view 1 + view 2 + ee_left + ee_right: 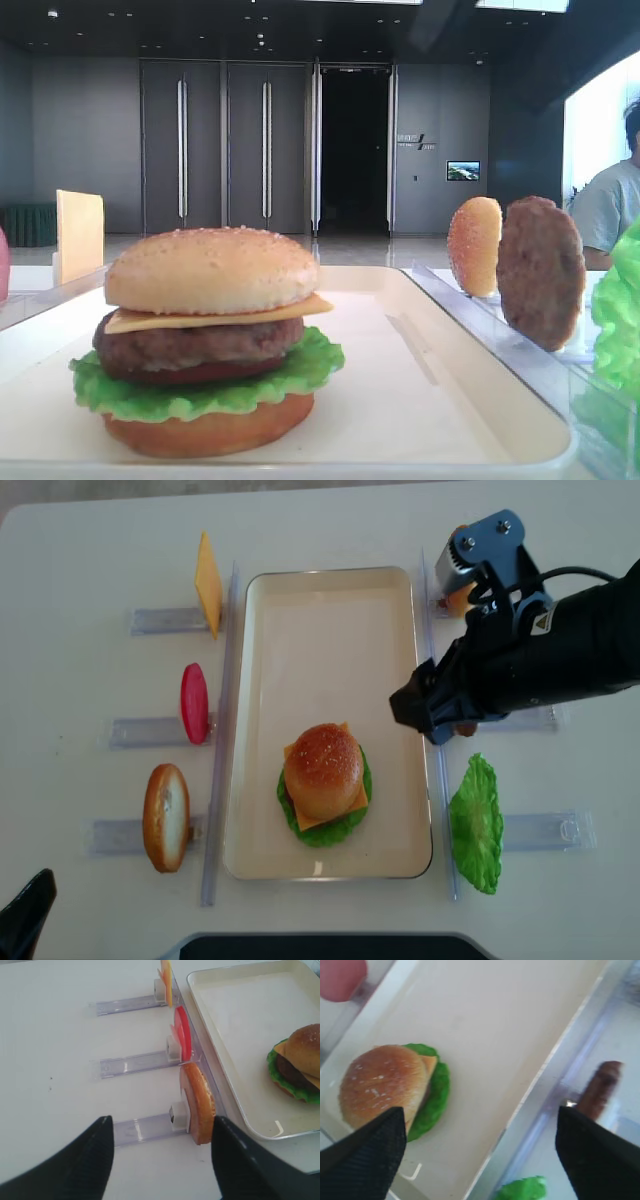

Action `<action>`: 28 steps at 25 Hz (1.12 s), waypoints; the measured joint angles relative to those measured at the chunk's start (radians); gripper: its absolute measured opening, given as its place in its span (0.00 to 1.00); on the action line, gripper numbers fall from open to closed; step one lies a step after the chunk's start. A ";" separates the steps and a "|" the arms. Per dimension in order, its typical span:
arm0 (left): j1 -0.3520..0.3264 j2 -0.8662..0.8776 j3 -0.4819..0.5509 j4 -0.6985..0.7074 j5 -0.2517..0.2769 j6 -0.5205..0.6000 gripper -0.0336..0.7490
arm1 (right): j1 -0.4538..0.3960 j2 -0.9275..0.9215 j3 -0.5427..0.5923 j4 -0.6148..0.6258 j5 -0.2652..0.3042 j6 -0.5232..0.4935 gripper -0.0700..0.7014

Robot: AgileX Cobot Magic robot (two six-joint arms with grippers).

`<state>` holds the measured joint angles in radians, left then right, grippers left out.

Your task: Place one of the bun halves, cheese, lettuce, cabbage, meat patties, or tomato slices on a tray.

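I'm hovering the right gripper point(480, 1155), jaws wide and empty, at the tray's point(400, 630) three o'clock; dropping carelessly risks toppling the burger point(324, 780).

Burger point(324, 784) in tray point(300, 610); lettuce point(476, 824) right; cheese point(208, 584) left.

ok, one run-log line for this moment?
stage: burger stacked, sesame bun top on | tray: holds burger | right gripper: jaws open, empty | left gripper: jaws open, empty
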<state>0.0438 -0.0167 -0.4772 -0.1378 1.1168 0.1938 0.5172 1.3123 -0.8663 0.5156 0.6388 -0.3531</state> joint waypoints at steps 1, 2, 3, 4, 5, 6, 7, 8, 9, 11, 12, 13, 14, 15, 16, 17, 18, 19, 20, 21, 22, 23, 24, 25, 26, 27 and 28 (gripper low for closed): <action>0.000 0.000 0.000 0.000 0.000 0.000 0.65 | -0.027 -0.006 -0.016 -0.056 0.020 0.053 0.87; 0.000 0.000 0.000 0.000 0.000 0.000 0.65 | -0.053 -0.010 -0.033 -0.100 0.041 0.093 0.87; 0.000 0.000 0.000 0.000 0.000 0.000 0.65 | -0.089 -0.013 -0.056 -0.150 0.070 0.136 0.86; 0.000 0.000 0.000 0.000 0.000 0.000 0.65 | -0.131 -0.013 -0.080 -0.195 0.105 0.176 0.86; 0.000 0.000 0.000 0.000 0.000 0.000 0.65 | -0.178 -0.015 -0.102 -0.226 0.139 0.201 0.86; 0.000 0.000 0.000 0.000 0.000 0.000 0.65 | -0.222 -0.015 -0.115 -0.254 0.161 0.219 0.86; 0.000 0.000 0.000 0.000 0.000 0.000 0.65 | -0.279 -0.016 -0.125 -0.269 0.183 0.228 0.86; 0.000 0.000 0.000 0.000 0.000 0.000 0.65 | -0.340 -0.016 -0.129 -0.279 0.203 0.230 0.86; 0.000 0.000 0.000 0.000 0.000 0.000 0.65 | -0.393 -0.016 -0.130 -0.285 0.221 0.230 0.86; 0.000 0.000 0.000 0.000 0.000 0.000 0.65 | -0.511 -0.017 -0.130 -0.295 0.251 0.233 0.86; 0.000 0.000 0.000 0.000 0.000 0.000 0.65 | -0.561 -0.020 -0.130 -0.297 0.256 0.233 0.86; 0.000 0.000 0.000 0.000 0.000 0.000 0.65 | -0.595 -0.029 -0.130 -0.298 0.259 0.233 0.86; 0.000 0.000 0.000 0.000 0.000 0.000 0.65 | -0.627 -0.040 -0.130 -0.300 0.259 0.234 0.86; 0.000 0.000 0.000 0.000 0.000 0.000 0.65 | -0.649 -0.056 -0.130 -0.302 0.259 0.234 0.86; 0.000 0.000 0.000 0.000 0.000 0.000 0.65 | -0.660 -0.076 -0.130 -0.303 0.259 0.234 0.86; 0.000 0.000 0.000 0.000 0.000 0.000 0.65 | -0.666 -0.094 -0.130 -0.305 0.259 0.233 0.86; 0.000 0.000 0.000 0.000 0.000 0.000 0.65 | -0.667 -0.115 -0.130 -0.306 0.259 0.233 0.86; 0.000 0.000 0.000 0.000 0.000 0.000 0.65 | -0.667 -0.137 -0.130 -0.309 0.259 0.233 0.86; 0.000 0.000 0.000 0.000 0.000 0.000 0.65 | -0.667 -0.159 -0.130 -0.313 0.259 0.233 0.86; 0.000 0.000 0.000 0.000 0.000 0.000 0.65 | -0.667 -0.180 -0.129 -0.317 0.260 0.233 0.85; 0.000 0.000 0.000 0.000 0.000 0.000 0.65 | -0.667 -0.208 -0.126 -0.320 0.259 0.233 0.85; 0.000 0.000 0.000 0.000 0.000 0.000 0.65 | -0.667 -0.238 -0.123 -0.321 0.258 0.233 0.85; 0.000 0.000 0.000 0.000 0.000 0.000 0.65 | -0.667 -0.265 -0.119 -0.322 0.259 0.233 0.85; 0.000 0.000 0.000 0.000 0.000 0.000 0.65 | -0.665 -0.298 -0.119 -0.327 0.259 0.233 0.85; 0.000 0.000 0.000 0.000 0.000 0.000 0.65 | -0.659 -0.333 -0.119 -0.334 0.258 0.233 0.85; 0.000 0.000 0.000 0.000 0.000 0.000 0.65 | -0.654 -0.371 -0.119 -0.341 0.258 0.233 0.85; 0.000 0.000 0.000 0.000 0.000 0.000 0.65 | -0.647 -0.403 -0.119 -0.347 0.259 0.232 0.85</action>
<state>0.0438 -0.0167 -0.4772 -0.1378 1.1168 0.1938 -0.1296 0.9095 -0.9850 0.1690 0.8980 -0.1209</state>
